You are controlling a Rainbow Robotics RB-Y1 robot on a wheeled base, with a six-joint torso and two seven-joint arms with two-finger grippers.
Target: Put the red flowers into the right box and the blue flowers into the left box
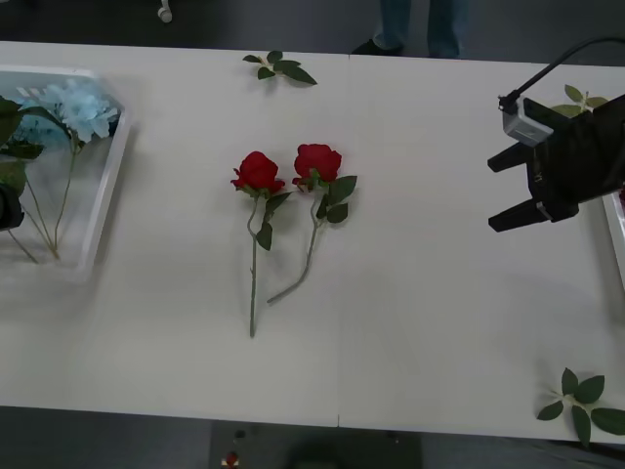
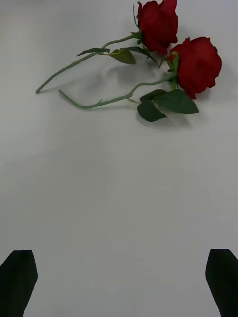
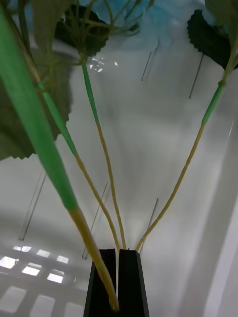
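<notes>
Two red roses (image 1: 288, 171) lie mid-desk, side by side, blooms toward the far edge, stems trailing toward the near edge; the right-hand stem curves. Right end effector (image 1: 503, 191) hovers well to their right, black fingers spread wide, nothing in them, pointing left at the roses. So the flowers lie left of it, long axes running near-to-far, crosswise to its line of approach. The right arm is the nearer one, I judge. Right box (image 1: 617, 230): just its white rim at the desk's right edge, behind that arm. Left end effector (image 3: 118, 282) is over the left box (image 1: 98, 230), fingers pressed together on thin yellowish stems of the blue flowers (image 1: 68, 107), whose heads rest at the box's far end. Loose leaf sprigs (image 1: 278, 66) lie at the desk's edges. No labels or writing legible.
</notes>
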